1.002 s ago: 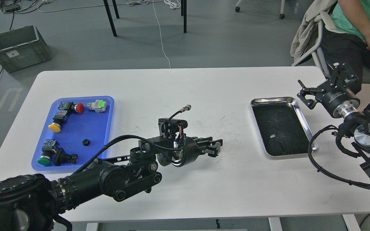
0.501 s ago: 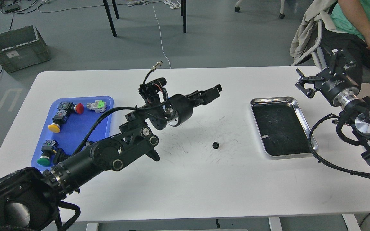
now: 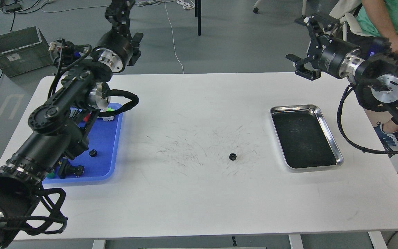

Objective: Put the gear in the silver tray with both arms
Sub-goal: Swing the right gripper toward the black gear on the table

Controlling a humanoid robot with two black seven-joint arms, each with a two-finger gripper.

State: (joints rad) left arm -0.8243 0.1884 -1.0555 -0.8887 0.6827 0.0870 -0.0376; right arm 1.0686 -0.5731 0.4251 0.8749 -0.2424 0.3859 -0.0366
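A small black gear lies on the white table, left of the silver tray, which has nothing in it. My left arm is raised high over the table's back left corner. Its gripper is held about level near the top edge of the view, well away from the gear, and its fingers cannot be told apart. My right gripper is open and empty. It hangs in the air above the table's back right edge, behind the silver tray.
A blue plastic tray at the left holds several push-button switches and another small black gear; my left arm crosses over it. A seated person is at the back right. A grey crate stands on the floor.
My left gripper let the gear go onto the table, then rose and swung back to the left. My right arm rose and moved back, away from the silver tray.
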